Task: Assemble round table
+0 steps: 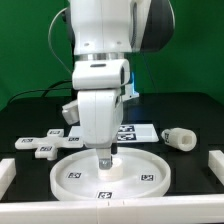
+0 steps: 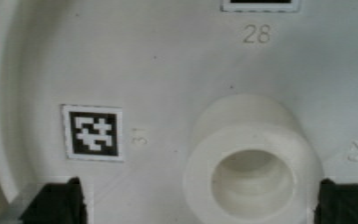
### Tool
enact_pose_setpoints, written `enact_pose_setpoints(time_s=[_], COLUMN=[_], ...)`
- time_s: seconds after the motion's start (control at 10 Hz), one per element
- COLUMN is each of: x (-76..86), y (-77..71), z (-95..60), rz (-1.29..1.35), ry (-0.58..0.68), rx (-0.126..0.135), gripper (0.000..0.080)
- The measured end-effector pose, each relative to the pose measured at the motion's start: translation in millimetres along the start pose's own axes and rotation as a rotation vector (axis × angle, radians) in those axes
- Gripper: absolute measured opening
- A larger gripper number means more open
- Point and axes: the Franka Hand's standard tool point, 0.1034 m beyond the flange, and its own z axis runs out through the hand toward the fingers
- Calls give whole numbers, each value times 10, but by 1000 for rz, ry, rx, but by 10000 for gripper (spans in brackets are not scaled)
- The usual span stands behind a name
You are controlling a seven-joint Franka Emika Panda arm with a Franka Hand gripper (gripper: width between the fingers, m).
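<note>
Squarely over the middle of the large round disc (image 1: 70, 175), the gripper (image 1: 104, 160) hangs with its jaws spread wide and nothing clasped between them. In the wrist view the two dark fingertips (image 2: 59, 203) stand at opposite edges of the picture, each clear of the raised socket (image 2: 247, 165) with a round hole that sits between them at the disc's centre. Whether the fingertips touch the disc's floor cannot be told from either view. A black-and-white tag (image 2: 96, 132) is fixed to the disc just beside the socket. The white arm (image 1: 100, 60) comes straight down from above, its wrist vertical and its hand pointed at the table (image 1: 192, 158). The disc lies flat, rim upward, at the front centre of the black tabletop. The cross-shaped piece (image 1: 45, 147) lies flat near the disc's rim on the exterior view's left. The short cylinder leg (image 1: 180, 137) lies on its side on the exterior view's right, apart from the disc. The marker board (image 1: 138, 130) lies behind the arm, partly hidden by it. White blocks (image 1: 214, 165) sit at the table's two front corners.
</note>
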Motion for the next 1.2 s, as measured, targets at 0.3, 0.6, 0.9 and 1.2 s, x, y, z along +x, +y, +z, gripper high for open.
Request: enact_pose_setpoints(time_s=[0.3,0.6,0.9,1.2], x=[45,-17,-39,-57], y=[-33,-69,-95,-107], z=[33,93,119,139], rz=[-1,9,21,20], ry=[1,-1,-4,-4], rx=[7,18,29,32], gripper=[650,650,650,530])
